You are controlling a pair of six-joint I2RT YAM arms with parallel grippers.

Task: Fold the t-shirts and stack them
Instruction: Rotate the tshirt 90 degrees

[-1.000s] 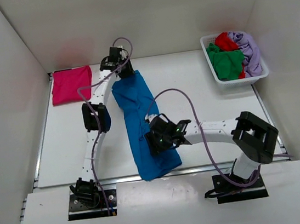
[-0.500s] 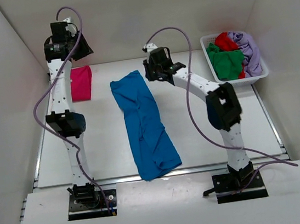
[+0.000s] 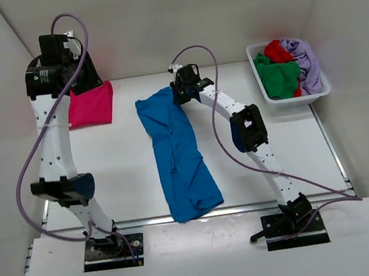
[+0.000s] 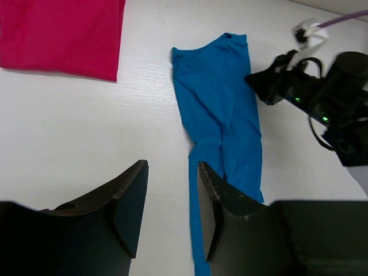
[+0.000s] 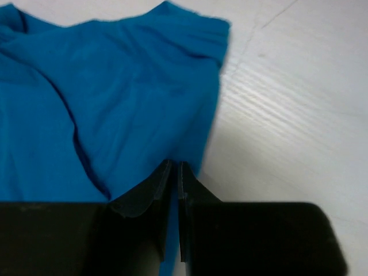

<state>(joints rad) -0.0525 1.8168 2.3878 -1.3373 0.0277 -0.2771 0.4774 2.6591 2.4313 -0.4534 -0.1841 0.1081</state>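
Note:
A bright blue t-shirt [image 3: 178,152] lies folded into a long strip down the middle of the table, and shows in the left wrist view [image 4: 221,98] and the right wrist view [image 5: 115,92]. A magenta-pink t-shirt [image 3: 90,104] lies folded flat at the far left [image 4: 60,31]. My right gripper [image 3: 180,92] sits at the blue shirt's far right corner, its jaws [image 5: 174,167] nearly shut at the shirt's edge. My left gripper [image 3: 86,76] is raised high over the pink shirt, open and empty [image 4: 171,167].
A white lattice basket [image 3: 290,101] stands at the far right, holding a green shirt [image 3: 278,76], a red shirt [image 3: 277,51] and a lavender shirt [image 3: 305,61]. White walls enclose the table on three sides. The right arm shows in the left wrist view [image 4: 322,98].
The left arm left the blue shirt's far end and rose up over the pink shirt. The right arm swung from the shirt's near part to its far right corner and nearly closed its jaws.

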